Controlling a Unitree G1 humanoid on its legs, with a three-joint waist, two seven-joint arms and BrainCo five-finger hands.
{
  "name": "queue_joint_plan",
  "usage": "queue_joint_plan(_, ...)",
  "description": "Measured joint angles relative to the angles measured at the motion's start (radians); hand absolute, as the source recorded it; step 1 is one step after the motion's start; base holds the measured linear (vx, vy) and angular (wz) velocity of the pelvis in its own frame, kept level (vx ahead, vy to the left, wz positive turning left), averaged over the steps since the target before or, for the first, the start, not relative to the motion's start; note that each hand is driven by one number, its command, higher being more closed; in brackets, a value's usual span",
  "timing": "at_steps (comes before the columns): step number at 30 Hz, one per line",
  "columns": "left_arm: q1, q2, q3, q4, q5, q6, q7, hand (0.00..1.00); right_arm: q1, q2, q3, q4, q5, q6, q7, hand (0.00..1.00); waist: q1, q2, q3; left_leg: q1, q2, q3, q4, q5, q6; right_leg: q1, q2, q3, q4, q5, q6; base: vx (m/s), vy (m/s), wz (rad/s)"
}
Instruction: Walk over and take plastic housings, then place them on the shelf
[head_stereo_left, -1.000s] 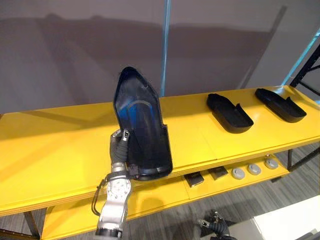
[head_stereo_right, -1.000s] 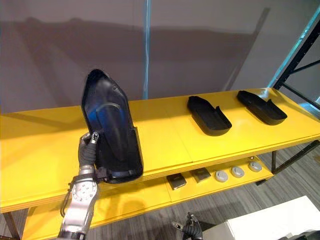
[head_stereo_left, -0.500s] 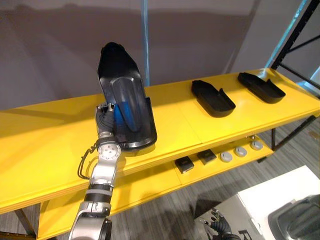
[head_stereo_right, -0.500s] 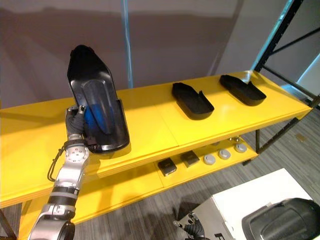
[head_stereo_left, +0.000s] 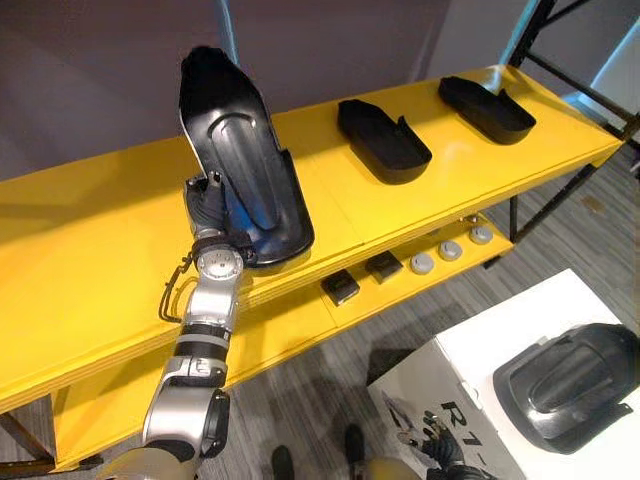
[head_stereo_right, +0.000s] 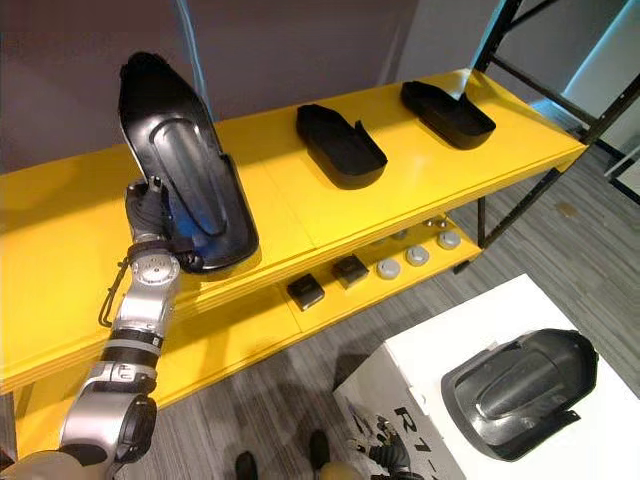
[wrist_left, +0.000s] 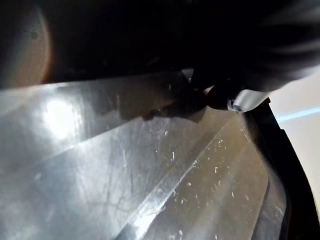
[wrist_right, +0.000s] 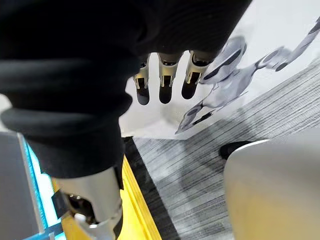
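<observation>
Two black blocks (head_stereo_left: 340, 287) and three grey discs (head_stereo_left: 451, 250) sit in a row; a white box (head_stereo_left: 480, 350) stands nearby.

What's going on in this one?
The robot's left hand grips a black plastic housing, holding it upright at the front of the yellow shelf. A second housing and a third housing lie flat farther right on the same board. A fourth housing waits on a white box. The right hand hangs open, holding nothing.
</observation>
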Motion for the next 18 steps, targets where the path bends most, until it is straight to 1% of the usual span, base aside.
queue_joint_plan(4,-0.035,0.002,0.001,0.028,-0.011,0.002,0.000,1.00,0.005,0.004,0.012,-0.023,0.000,-0.004,0.000,0.00,-0.002,-0.001,0.009,-0.017,0.001,0.001,0.004,0.000,-0.001,-0.016,0.001,0.000,0.000,0.000,0.000,0.02,0.000,0.01)
queue_joint_plan(7,-0.052,0.005,0.002,0.032,-0.012,0.010,0.000,1.00,0.017,0.005,0.013,-0.056,0.001,-0.008,0.000,0.00,0.009,-0.002,0.026,-0.024,0.001,0.004,0.004,-0.002,-0.003,-0.025,0.001,0.002,0.002,0.000,0.000,-0.01,0.007,-0.01)
queue_joint_plan(12,-0.092,0.033,0.056,0.049,-0.013,0.017,0.002,1.00,0.044,0.006,0.033,-0.128,0.003,-0.016,-0.001,0.00,0.018,-0.004,0.040,-0.052,0.004,0.027,0.003,-0.005,-0.007,-0.069,0.002,0.024,0.018,0.000,0.000,-0.03,0.013,-0.12)
queue_joint_plan(15,-0.116,0.041,0.057,0.051,-0.013,0.018,0.001,1.00,0.057,0.006,0.033,-0.137,0.003,-0.017,-0.001,0.00,0.022,-0.008,0.043,-0.054,0.005,0.034,0.004,-0.011,-0.014,-0.072,0.003,0.025,0.018,0.000,0.000,0.00,0.009,-0.03)
queue_joint_plan(16,-0.130,0.046,0.057,0.061,-0.013,0.018,0.001,1.00,0.068,0.007,0.033,-0.158,0.003,-0.017,-0.001,0.00,0.030,-0.008,0.043,-0.056,0.005,0.041,0.004,-0.014,-0.016,-0.077,0.002,0.029,0.018,0.000,0.000,0.01,0.029,-0.09)
queue_joint_plan(18,-0.145,0.059,0.058,0.070,-0.013,0.018,0.000,1.00,0.074,0.007,0.033,-0.168,0.003,-0.020,-0.001,0.00,0.033,-0.009,0.044,-0.062,0.005,0.046,0.004,-0.014,-0.016,-0.084,0.002,0.032,0.021,0.000,0.000,0.01,0.026,-0.07)
